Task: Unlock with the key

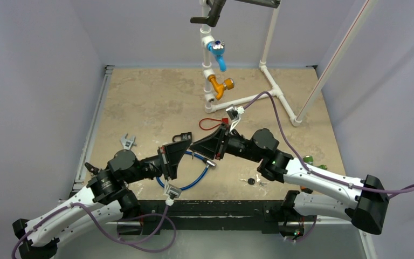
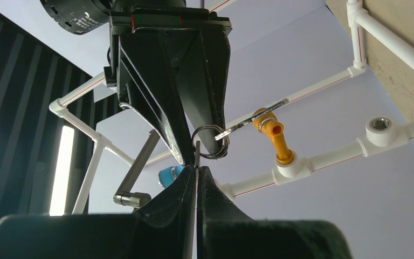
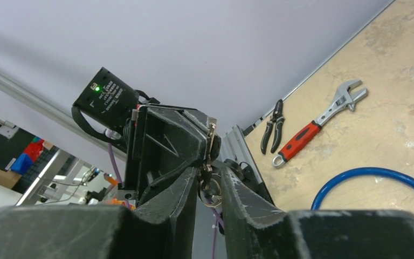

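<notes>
The only writing is small white print on a black label (image 3: 107, 93) by a green light on the left arm's wrist, and on the black camera at the right arm's wrist, too small to read.

The key (image 2: 197, 154) is held up over the near middle of the table (image 1: 151, 102), where the two arms meet tip to tip. The left gripper (image 2: 197, 175) is clamped on it, its fingers pressed against the thin blade, which is seen edge-on. The key ring (image 2: 210, 141) hangs at the key's free end, against one finger of the right gripper (image 3: 210, 181). That gripper's jaws stand narrow, with the ring between them. Whether they press on it I cannot tell.

The black padlock (image 1: 182, 137) shows just beyond the meeting point. A blue cable (image 1: 194, 183) loops on the table under the grippers. More keys (image 1: 253, 181) lie near the right arm. A red-handled wrench (image 3: 312, 132) and pliers (image 3: 274, 129) lie side by side at the table's left.
</notes>
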Tool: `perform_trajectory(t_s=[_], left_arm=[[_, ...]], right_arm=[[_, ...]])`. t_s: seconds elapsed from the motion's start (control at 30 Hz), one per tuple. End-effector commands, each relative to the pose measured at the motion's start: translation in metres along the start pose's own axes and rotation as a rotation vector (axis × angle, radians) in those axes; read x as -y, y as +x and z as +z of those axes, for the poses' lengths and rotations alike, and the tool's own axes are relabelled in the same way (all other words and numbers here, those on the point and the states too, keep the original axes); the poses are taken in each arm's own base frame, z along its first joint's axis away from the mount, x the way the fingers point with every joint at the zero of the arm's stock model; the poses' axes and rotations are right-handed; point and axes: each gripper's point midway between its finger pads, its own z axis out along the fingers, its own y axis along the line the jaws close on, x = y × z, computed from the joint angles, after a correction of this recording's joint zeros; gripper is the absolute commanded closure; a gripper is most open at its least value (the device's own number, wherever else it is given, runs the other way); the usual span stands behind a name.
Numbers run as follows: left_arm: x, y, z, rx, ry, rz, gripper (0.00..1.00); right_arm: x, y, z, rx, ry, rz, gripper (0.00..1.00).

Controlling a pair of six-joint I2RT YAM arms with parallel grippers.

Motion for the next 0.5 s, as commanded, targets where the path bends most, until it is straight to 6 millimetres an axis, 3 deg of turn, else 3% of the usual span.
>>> perform_trajectory(t_s=[0.0, 0.07, 0.4, 0.47], left_arm=[[-0.032, -0.002, -0.001, -0.021, -0.05, 0.485, 1.0], [-0.031, -0.002, -0.001, -0.02, -0.049, 0.485, 1.0], [-0.033, -0.004, -0.002, -0.016, -0.078, 0.439, 1.0], [-0.035, -0.003, -0.005, -0.021, -0.095, 0.399, 0.91]], right_arm=[[-0.012, -0.006, -0.001, 0.02, -0.057, 0.003, 0.85], [-0.013, -0.006, -0.002, 0.021, -0.062, 0.007, 0.99], [-0.024, -0.014, -0.015, 0.009, -0.104, 0.006, 1.0], [-0.025, -0.015, -0.02, -0.022, -0.092, -0.012, 1.0]])
